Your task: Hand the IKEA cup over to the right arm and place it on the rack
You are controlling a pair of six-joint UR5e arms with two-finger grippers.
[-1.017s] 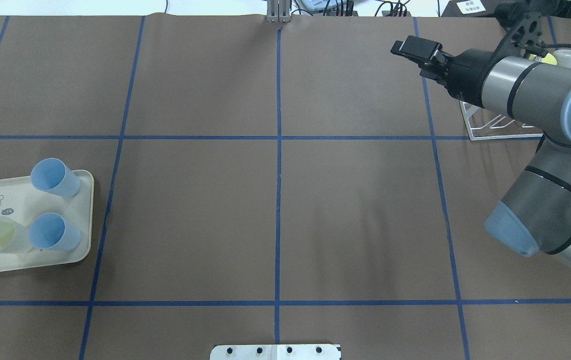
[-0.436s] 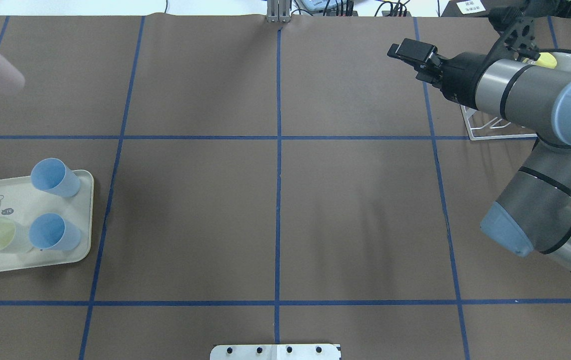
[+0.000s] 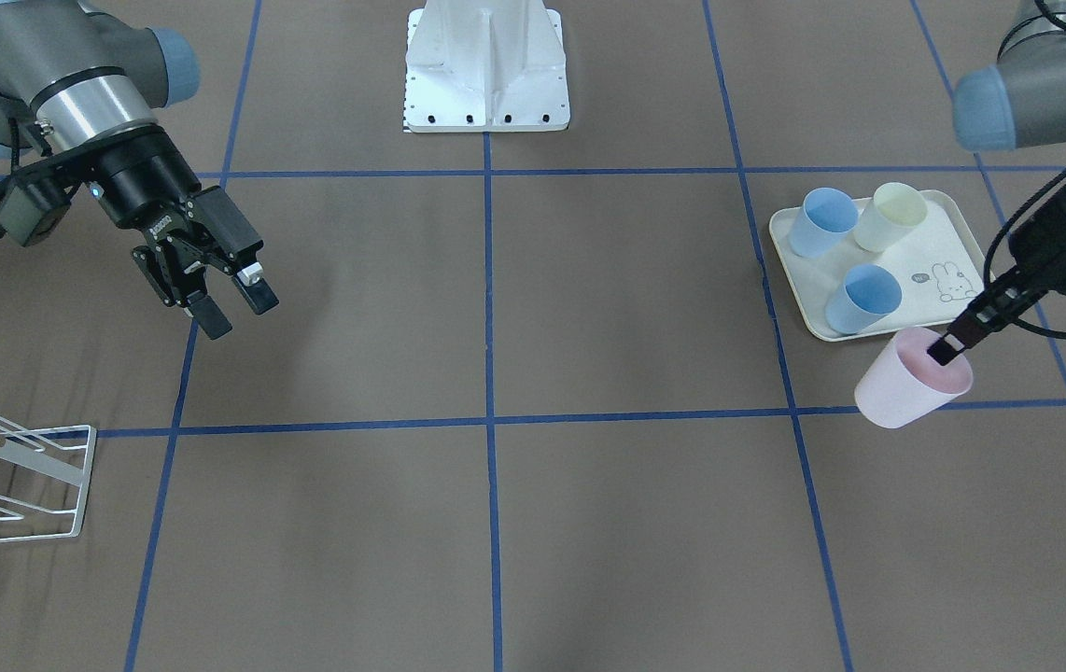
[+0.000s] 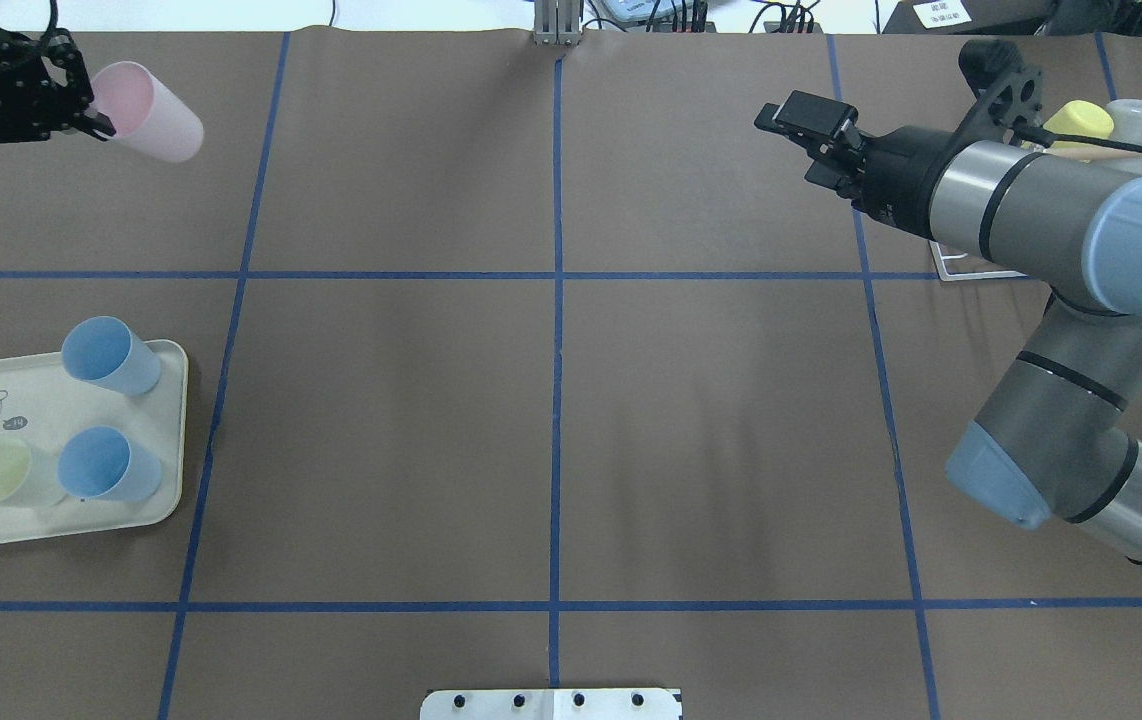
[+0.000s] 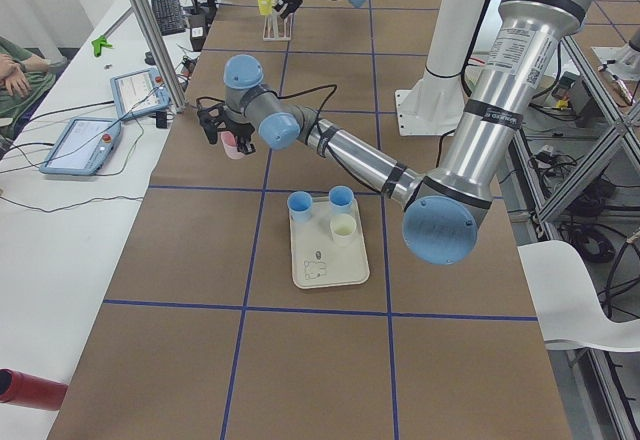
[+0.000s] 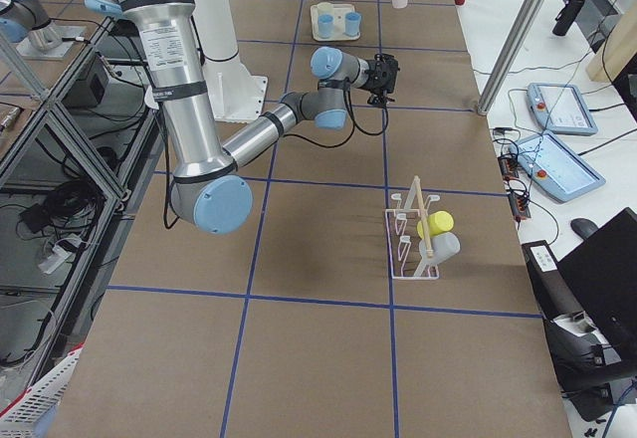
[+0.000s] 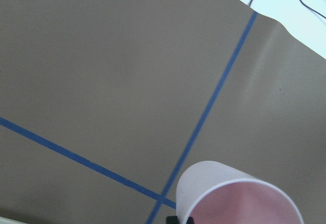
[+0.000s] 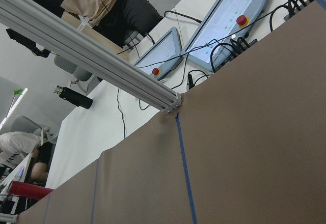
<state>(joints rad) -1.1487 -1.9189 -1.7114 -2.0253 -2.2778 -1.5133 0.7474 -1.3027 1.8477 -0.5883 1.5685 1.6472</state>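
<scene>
Pink cup [image 4: 146, 110] moved rightward, tilted, apparently empty

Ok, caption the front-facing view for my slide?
Left gripper holds a pink cup by its rim; right gripper hangs open, away from the rack.

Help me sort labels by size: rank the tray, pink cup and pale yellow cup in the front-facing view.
tray
pink cup
pale yellow cup
The pink cup, held off the table, is nearer the camera, so the cups may really match.
</scene>
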